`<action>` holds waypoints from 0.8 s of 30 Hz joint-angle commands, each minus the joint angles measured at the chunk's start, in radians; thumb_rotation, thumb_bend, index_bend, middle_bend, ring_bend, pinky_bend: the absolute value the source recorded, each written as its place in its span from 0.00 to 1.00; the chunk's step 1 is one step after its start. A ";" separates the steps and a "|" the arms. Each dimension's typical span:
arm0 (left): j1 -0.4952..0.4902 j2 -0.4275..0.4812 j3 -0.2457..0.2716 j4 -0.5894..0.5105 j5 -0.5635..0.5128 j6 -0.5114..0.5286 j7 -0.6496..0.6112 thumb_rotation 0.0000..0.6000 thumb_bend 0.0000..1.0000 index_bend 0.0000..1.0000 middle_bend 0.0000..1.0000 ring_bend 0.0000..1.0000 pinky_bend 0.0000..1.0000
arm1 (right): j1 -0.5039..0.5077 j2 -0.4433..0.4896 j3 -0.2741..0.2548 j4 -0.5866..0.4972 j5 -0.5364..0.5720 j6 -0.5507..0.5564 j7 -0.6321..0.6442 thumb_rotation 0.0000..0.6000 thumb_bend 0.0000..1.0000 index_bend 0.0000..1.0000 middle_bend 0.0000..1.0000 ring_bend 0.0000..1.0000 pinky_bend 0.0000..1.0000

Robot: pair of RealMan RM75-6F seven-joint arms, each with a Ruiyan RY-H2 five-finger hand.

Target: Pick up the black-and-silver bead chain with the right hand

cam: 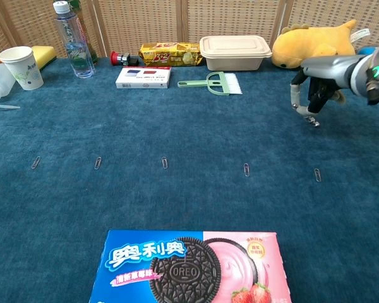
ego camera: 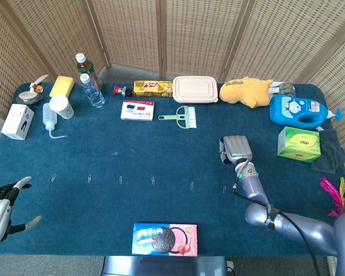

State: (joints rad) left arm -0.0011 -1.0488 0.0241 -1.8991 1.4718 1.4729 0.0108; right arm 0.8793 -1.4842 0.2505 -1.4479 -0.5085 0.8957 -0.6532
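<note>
Blue felt-covered table (ego camera: 132, 155) | silver right hand (cam: 312, 85): fingers curled down, contents unclear | grey left hand (ego camera: 3, 210): fingers spread, empty.

table (ego camera: 161, 155): blue cloth top | back row: white box (ego camera: 18, 121), yellow sponge (ego camera: 61, 86), paper cup (ego camera: 60, 106), two bottles (ego camera: 92, 89), snack pack (ego camera: 152, 88), lidded container (ego camera: 195, 89), plush toy (ego camera: 247, 92), blue jug (ego camera: 299, 111) | middle: brush (ego camera: 181, 117), green box (ego camera: 299, 144), paper clips in a line (ego camera: 120, 180) | front edge: Oreo box (cam: 186, 268)
</note>
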 commanded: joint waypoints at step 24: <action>-0.022 0.030 -0.026 -0.002 0.022 0.006 0.004 0.97 0.26 0.09 0.24 0.14 0.11 | -0.109 0.251 -0.030 -0.380 -0.154 -0.122 0.313 1.00 0.51 0.69 1.00 0.90 0.76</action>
State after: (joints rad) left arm -0.0227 -1.0196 -0.0008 -1.9019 1.4933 1.4790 0.0154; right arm 0.7747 -1.2397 0.2284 -1.8186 -0.6545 0.7777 -0.3470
